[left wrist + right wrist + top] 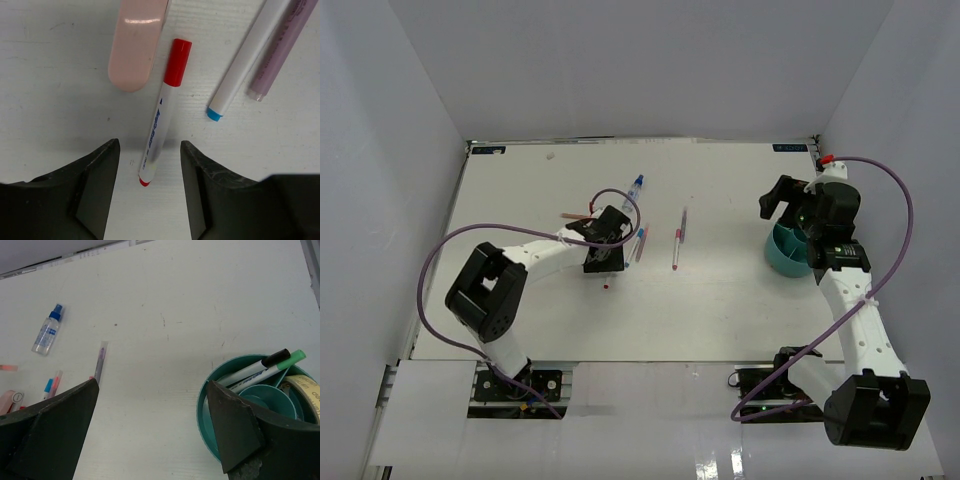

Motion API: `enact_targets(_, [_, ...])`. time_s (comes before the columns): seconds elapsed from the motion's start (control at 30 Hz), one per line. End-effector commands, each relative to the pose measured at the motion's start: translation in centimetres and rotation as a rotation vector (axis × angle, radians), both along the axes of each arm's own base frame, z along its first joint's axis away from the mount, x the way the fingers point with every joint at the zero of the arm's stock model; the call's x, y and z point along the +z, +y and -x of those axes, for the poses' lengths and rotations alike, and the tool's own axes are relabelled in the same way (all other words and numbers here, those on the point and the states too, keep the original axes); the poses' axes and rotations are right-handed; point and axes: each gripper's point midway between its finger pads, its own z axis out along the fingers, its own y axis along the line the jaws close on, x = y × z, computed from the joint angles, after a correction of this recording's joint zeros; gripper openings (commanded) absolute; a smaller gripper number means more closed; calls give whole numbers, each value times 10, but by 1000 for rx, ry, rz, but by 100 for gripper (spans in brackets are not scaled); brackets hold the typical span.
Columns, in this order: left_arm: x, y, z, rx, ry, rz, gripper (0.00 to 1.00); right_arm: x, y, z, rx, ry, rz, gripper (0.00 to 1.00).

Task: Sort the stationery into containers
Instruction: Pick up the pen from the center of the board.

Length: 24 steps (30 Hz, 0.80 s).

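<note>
A red-capped marker (162, 117) lies on the white table, its tail end between the fingertips of my left gripper (150, 152), which is open and touches nothing. Beside it lie a pink eraser (136, 45), a blue-tipped pen (240, 65) and a pale purple pen (282, 45). From above, the left gripper (603, 260) hangs over this cluster. My right gripper (152, 390) is open and empty, just left of the teal bowl (207, 405), which holds a black-capped marker (260, 367), a green-capped marker (282, 362) and a tape ring (306, 387).
A clear blue-capped bottle (637, 186) lies behind the left gripper. Two other pens lie close together mid-table. A thin pinkish strip (575, 213) lies left of the cluster. The bowl (785, 255) sits partly under the right arm, near the right wall.
</note>
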Motion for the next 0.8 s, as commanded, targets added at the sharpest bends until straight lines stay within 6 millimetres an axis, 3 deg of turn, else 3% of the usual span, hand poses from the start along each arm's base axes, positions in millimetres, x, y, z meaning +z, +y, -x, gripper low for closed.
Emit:
enact_targets(0.0, [13,-5,-17,33,-61,-6,61,8,4,-3,19,-41,6,95])
enact_targets(0.27, [2,-17,-19,5,-48,-26,55,5,6,-2,20,-40,14,95])
enact_targets(0.5, [-10,-12,-14,6,-30,-63,48,3,6,-3,20,-40,19,95])
enact_targets(0.77, [-7,-9,-10,-5,-35,-63,19,2,13,-3,62,-44,14,94])
